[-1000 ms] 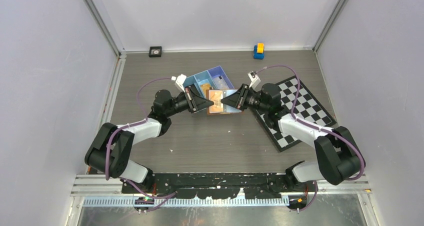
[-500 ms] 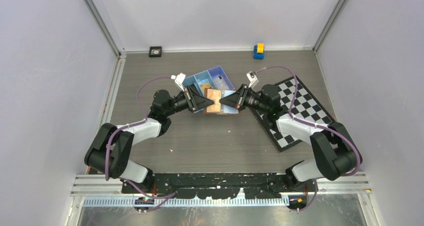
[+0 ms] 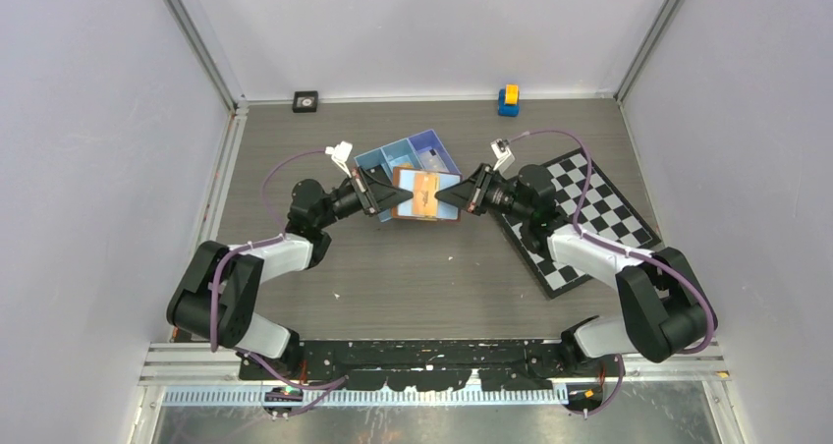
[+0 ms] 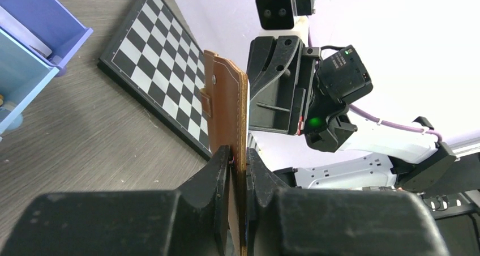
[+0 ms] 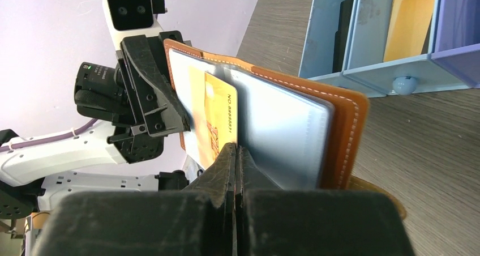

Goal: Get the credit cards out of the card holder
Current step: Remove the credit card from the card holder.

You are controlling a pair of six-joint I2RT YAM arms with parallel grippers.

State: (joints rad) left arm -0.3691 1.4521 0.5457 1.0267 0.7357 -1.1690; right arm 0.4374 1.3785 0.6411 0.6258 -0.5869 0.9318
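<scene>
The brown card holder point(image 3: 417, 194) hangs open roughly flat above the table, held between both arms. My left gripper point(image 4: 239, 154) is shut on one brown cover point(image 4: 223, 103), strap clasp facing the camera; from above, this gripper point(image 3: 401, 199) is at the holder's left side. My right gripper point(image 5: 235, 149) is shut on the lower edge of an orange credit card point(image 5: 215, 120) that sticks out of the clear sleeves point(image 5: 283, 131) inside the holder point(image 5: 346, 126). From above, the right gripper point(image 3: 438, 198) meets the holder from the right. Any other cards are hidden in the sleeves.
The blue three-compartment tray point(image 3: 385, 155) stands just behind the holder, and a pale orange card point(image 5: 408, 18) leans in one of its compartments. A chequered board point(image 3: 599, 218) lies to the right. A blue and yellow block point(image 3: 508, 99) and a small black square point(image 3: 305, 101) sit by the back wall.
The holder has risen and shifted slightly left and toward the tray, carried by both arms. The right gripper's jaws went from slightly apart to shut on the orange card.
</scene>
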